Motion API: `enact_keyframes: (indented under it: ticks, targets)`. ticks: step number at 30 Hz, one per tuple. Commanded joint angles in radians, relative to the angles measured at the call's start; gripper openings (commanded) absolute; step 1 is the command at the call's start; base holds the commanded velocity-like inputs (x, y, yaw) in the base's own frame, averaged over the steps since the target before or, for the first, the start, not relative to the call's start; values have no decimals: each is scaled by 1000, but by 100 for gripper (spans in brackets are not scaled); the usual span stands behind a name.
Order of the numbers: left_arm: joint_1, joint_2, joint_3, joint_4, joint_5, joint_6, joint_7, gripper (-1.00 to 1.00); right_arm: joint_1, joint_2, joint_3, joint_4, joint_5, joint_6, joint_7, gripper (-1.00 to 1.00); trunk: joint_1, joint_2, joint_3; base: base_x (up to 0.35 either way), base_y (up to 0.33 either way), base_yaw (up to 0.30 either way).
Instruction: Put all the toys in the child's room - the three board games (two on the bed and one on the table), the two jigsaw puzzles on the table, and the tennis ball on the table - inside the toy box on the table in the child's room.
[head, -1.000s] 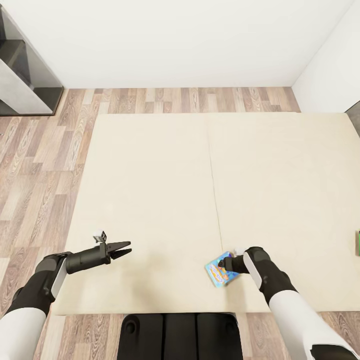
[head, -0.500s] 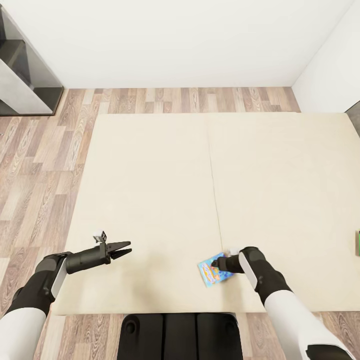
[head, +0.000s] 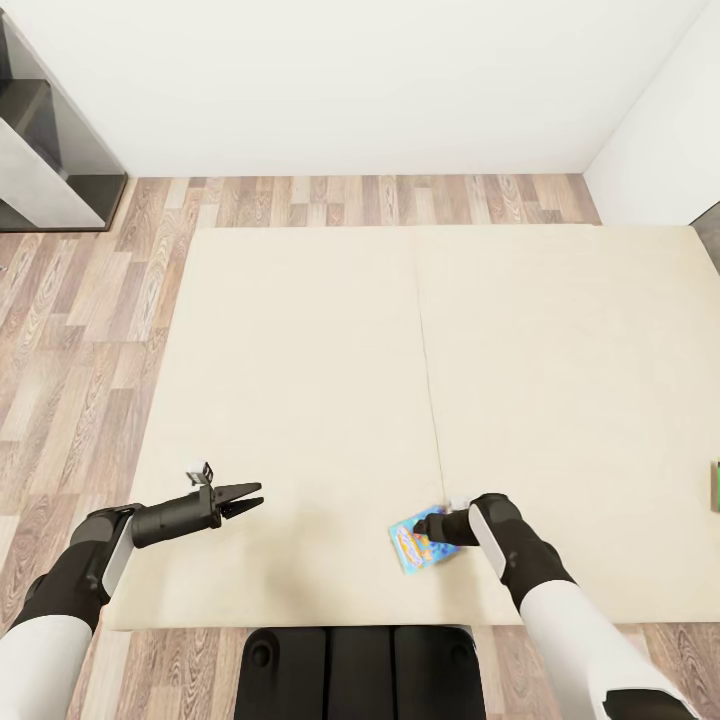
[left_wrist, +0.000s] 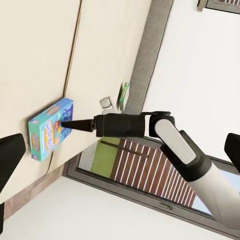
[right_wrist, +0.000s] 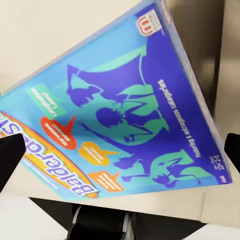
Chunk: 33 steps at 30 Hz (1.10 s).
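green box (head: 716, 486) | cut by frame edge (print unreadable) | blue board game (head: 415, 542) | partly behind right fingers (head: 428, 524)

The blue board game (head: 417, 541) lies flat on the bed (head: 300, 380), close to the bed's near edge and across the seam between the two beige mattress pads. It is a small flat card box, turned at an angle to that edge. The right wrist view shows its lid (right_wrist: 120, 120) up close: bright blue with dark blue and teal figures, orange speech bubbles and the word "Balderdash". A second board game (head: 716, 486), a green box, sits far over at the bed's right side, cut by the picture's edge in the head view; in the left wrist view it (left_wrist: 123, 95) lies beside the grey bed frame.
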<state>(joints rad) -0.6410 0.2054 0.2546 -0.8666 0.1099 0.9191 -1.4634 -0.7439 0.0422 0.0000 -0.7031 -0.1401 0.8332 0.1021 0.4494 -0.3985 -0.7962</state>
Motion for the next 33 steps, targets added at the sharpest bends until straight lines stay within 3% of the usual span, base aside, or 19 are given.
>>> enact_keyframes:
  ticks: [1, 12, 21, 33]
  targets:
    - [0, 0, 0, 0, 1, 11, -3, 100, 0, 3, 0, -1, -4, 4, -1, 100, 1, -1, -1, 0, 0, 0]
    - [0, 0, 0, 0, 1, 11, -3, 100, 0, 9, 0, -1, -6, 0, 1, 100, 1, -1, -1, 0, 0, 0]
    - [0, 0, 0, 0, 1, 11, -3, 100, 0, 31, 0, -1, -4, -1, 0, 100, 1, -1, -1, 0, 0, 0]
    - [0, 0, 0, 0, 1, 11, -3, 100, 0, 32, 1, -1, -4, -2, -1, 100, 1, -1, -1, 0, 0, 0]
